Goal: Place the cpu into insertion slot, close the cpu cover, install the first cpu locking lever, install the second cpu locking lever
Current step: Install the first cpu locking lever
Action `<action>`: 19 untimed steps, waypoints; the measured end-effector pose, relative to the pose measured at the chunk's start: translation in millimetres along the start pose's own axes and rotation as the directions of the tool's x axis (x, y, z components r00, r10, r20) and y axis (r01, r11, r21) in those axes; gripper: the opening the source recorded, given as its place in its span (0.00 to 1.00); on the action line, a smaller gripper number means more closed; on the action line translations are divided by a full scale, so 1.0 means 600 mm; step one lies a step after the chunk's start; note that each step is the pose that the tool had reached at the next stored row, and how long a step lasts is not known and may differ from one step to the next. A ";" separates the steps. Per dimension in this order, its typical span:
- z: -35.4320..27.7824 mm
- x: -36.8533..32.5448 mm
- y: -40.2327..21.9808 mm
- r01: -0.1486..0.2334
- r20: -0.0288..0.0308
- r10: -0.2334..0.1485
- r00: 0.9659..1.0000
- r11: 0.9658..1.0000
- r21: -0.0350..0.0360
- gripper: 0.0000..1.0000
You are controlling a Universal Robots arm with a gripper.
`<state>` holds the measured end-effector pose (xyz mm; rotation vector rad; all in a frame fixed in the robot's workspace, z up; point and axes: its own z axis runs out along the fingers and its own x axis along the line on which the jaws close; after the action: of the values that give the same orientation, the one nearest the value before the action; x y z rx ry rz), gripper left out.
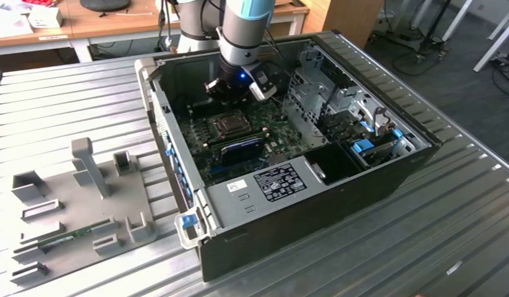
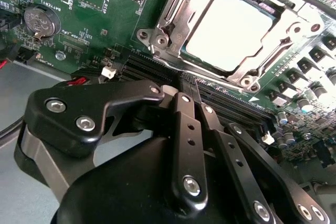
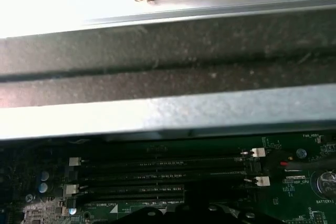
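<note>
Grey metal-topped cpu (image 2: 231,30) sat in insertion slot (image 1: 230,124), cpu cover (image 2: 278,53) lying over it. Gripper (image 2: 190,83) closed, empty, just beside. Cpu judged light, rigid, fragile; hold by edges.

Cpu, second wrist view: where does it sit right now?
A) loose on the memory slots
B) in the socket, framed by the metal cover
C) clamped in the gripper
B: the cpu shows its pale top through the window of the cpu cover, which lies down around it.
</note>
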<state>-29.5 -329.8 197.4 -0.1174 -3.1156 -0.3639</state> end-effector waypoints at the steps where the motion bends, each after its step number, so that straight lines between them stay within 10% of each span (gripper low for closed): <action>1: 0.000 0.000 0.000 0.000 0.000 0.000 1.000 1.000 0.000 0.10; 19: -0.001 -0.006 -0.002 0.000 -0.001 0.000 1.000 1.000 -0.006 0.10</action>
<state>-25.8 -331.6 197.6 -0.1174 -3.1140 -0.3735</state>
